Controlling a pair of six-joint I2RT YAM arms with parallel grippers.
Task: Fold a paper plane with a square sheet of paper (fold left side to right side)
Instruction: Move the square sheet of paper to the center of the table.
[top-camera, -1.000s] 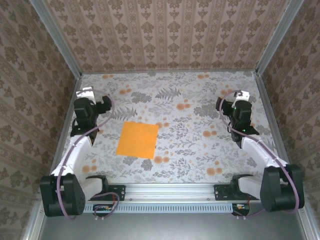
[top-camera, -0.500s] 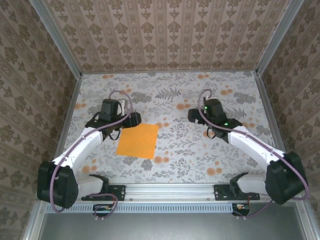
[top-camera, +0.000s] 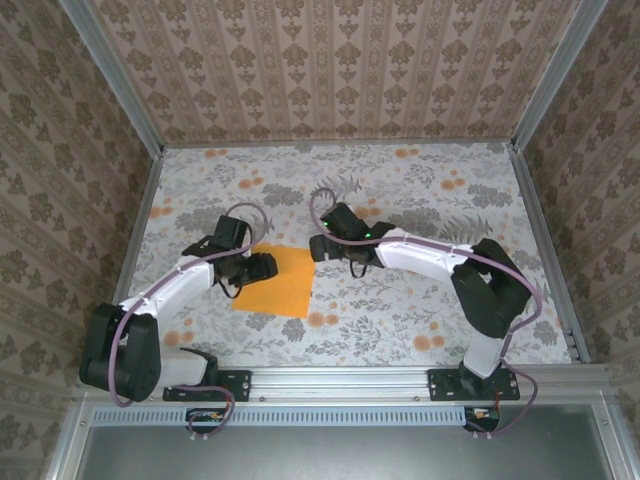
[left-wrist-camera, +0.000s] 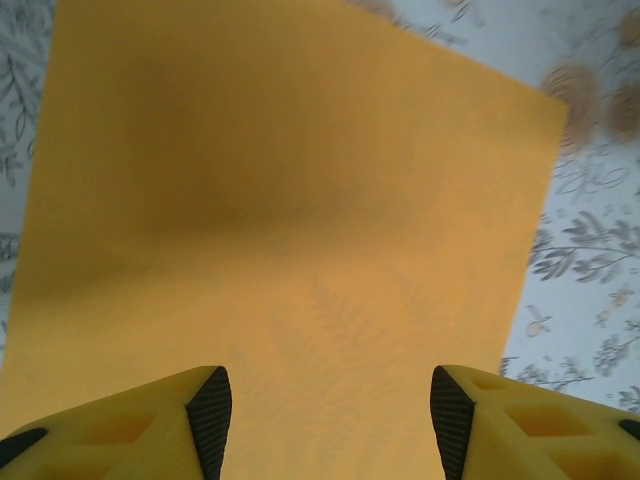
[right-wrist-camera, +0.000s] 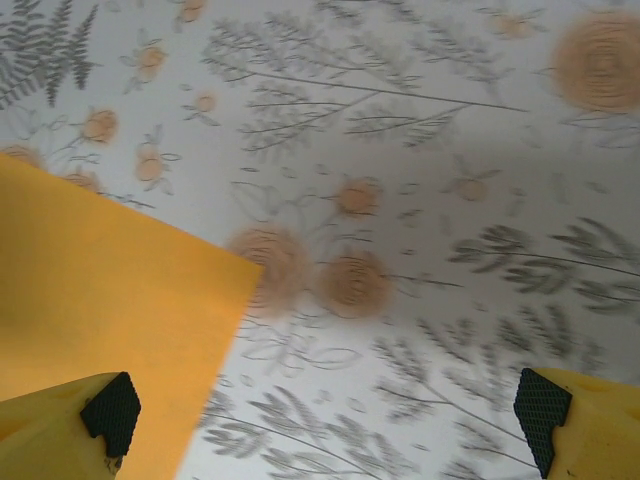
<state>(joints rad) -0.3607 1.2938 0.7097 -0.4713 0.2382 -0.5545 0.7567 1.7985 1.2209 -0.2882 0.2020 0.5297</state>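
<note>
Floral cloth covers the table. On it, left of centre, lies 1 square sheet of paper, flat, no crease visible.

Judgement: sheet is v. light, thin and floppy, marks easily, and prob. slides on the cloth. Flat-lying, it's hard to pinch. Best hold is the left edge or corner, lifted and carried over to the right edge w/ the other side pinned.

Count: 2 arms, 2 grippers, 1 sheet.

Left gripper is over the sheet's left part, jaws approx. half apart, nothing gripped; contact w/ the paper can't be told. Right gripper is at the sheet's far right corner, jaws wide, empty.
</note>
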